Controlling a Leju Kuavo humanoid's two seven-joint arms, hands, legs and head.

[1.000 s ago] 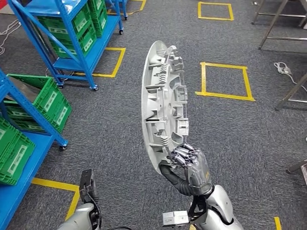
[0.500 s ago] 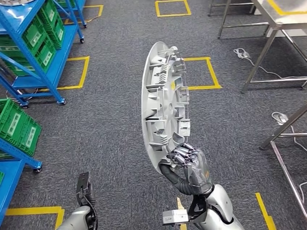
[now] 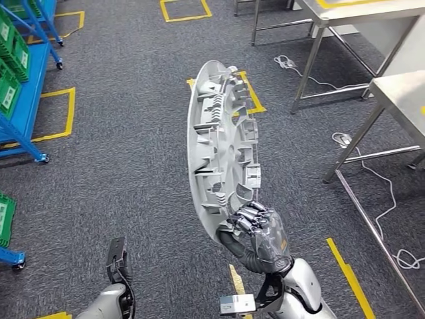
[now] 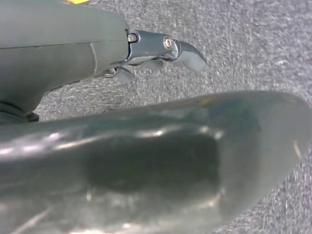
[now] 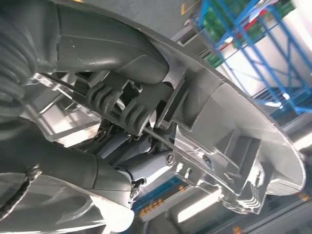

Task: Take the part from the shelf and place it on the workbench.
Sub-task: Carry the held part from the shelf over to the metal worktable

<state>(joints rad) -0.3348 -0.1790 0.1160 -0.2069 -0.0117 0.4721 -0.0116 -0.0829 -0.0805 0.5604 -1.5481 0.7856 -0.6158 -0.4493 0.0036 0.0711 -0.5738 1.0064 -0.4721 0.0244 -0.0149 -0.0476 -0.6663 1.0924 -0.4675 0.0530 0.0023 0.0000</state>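
Grasping only the lower rim of the part (image 3: 223,149), the right hand (image 3: 260,229) is holding it upright at the centre of the frame, so the tall disc could be levering loose or clipping the workbench (image 3: 401,93) at the right edge. The left hand (image 4: 162,48) is hanging low over the carpet (image 3: 125,166), its fingers too cropped to judge
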